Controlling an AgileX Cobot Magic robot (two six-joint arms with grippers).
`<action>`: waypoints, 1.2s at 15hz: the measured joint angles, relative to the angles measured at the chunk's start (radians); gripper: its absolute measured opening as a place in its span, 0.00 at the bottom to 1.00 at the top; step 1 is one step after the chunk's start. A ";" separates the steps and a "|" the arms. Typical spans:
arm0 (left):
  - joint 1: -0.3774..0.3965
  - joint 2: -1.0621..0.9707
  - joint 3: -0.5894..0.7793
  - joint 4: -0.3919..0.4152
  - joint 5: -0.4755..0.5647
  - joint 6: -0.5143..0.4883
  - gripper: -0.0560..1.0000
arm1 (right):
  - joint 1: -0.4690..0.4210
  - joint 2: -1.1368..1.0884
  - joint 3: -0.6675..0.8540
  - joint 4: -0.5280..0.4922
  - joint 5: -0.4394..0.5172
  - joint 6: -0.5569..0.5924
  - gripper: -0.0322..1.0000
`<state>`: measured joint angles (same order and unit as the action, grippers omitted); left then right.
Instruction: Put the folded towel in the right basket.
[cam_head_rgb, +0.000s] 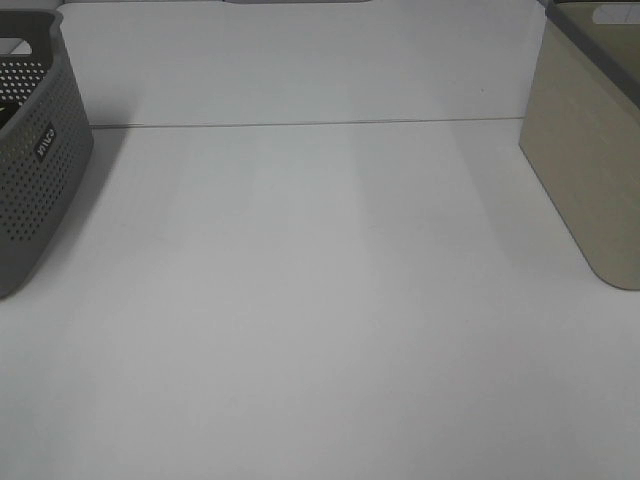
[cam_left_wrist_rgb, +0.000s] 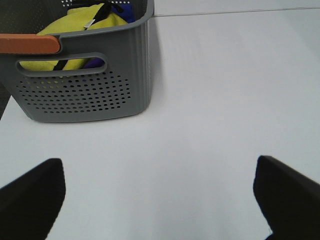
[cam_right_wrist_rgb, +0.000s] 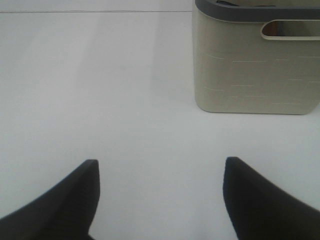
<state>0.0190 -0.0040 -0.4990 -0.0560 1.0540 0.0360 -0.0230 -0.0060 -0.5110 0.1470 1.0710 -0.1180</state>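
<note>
The right basket (cam_head_rgb: 590, 170) is beige with a dark grey rim and stands at the table's right edge; it also shows in the right wrist view (cam_right_wrist_rgb: 255, 65). I see no folded towel on the table. The grey perforated left basket (cam_head_rgb: 35, 170) holds yellow cloth (cam_left_wrist_rgb: 75, 25) with a black strap and something blue; I cannot tell whether this is the towel. My left gripper (cam_left_wrist_rgb: 159, 165) is open and empty above the table, short of the grey basket (cam_left_wrist_rgb: 85, 90). My right gripper (cam_right_wrist_rgb: 161, 162) is open and empty, short of the beige basket. Neither gripper shows in the exterior high view.
The white table (cam_head_rgb: 320, 300) runs between the two baskets, with a seam line (cam_head_rgb: 300, 124) along its back. An orange strip (cam_left_wrist_rgb: 30, 44) lies on the grey basket's near rim.
</note>
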 joint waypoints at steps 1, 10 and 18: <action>0.000 0.000 0.000 0.000 0.000 0.000 0.97 | 0.000 0.000 0.000 -0.010 0.000 0.003 0.68; 0.000 0.000 0.000 0.000 0.000 0.000 0.97 | 0.000 0.000 0.000 -0.056 -0.001 0.072 0.68; 0.000 0.000 0.000 0.000 0.000 0.000 0.97 | 0.000 0.000 0.000 -0.056 -0.002 0.075 0.68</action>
<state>0.0190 -0.0040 -0.4990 -0.0560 1.0540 0.0360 -0.0230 -0.0060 -0.5110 0.0910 1.0690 -0.0430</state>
